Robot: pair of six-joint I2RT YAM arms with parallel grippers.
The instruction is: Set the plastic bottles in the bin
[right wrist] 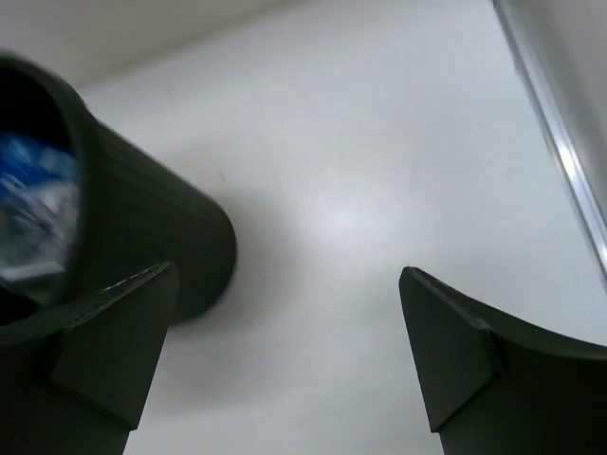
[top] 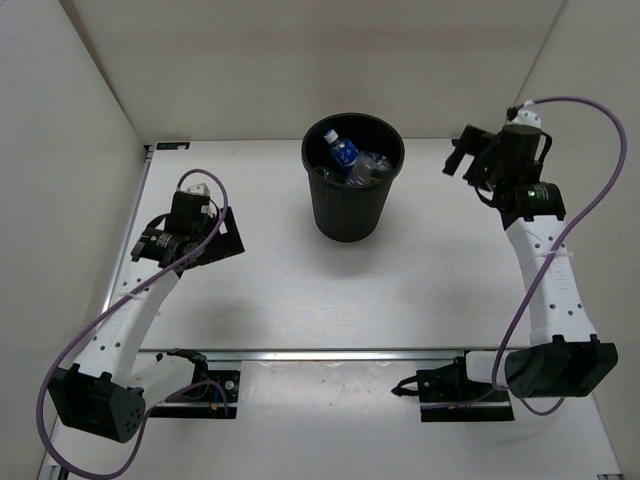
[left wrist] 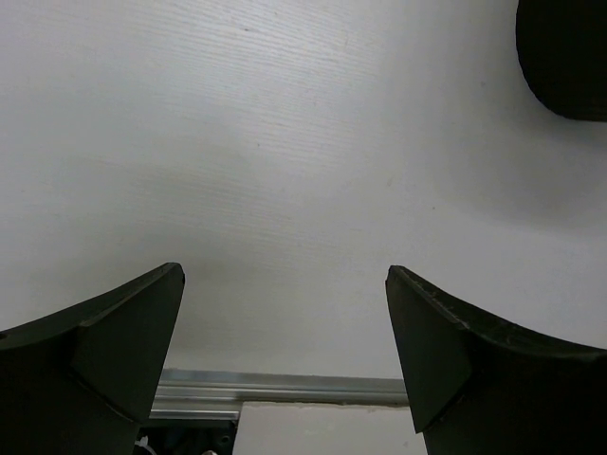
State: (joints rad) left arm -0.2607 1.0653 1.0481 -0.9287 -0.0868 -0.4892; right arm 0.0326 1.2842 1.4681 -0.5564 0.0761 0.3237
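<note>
My left gripper (left wrist: pixel 285 284) has its fingers spread wide with nothing between them, only bare table (left wrist: pixel 285 142) below. The bin (top: pixel 350 210) stands upright, ahead and to the right of it, well apart. My right gripper (right wrist: pixel 289 275) is also spread and empty, with the bin near on its left. Inside the bin I see the blue-label bottle (top: pixel 343 153) and a clear bottle (top: pixel 372 166) just beside it (other labels I can't tell, wrist view blurred).
</note>
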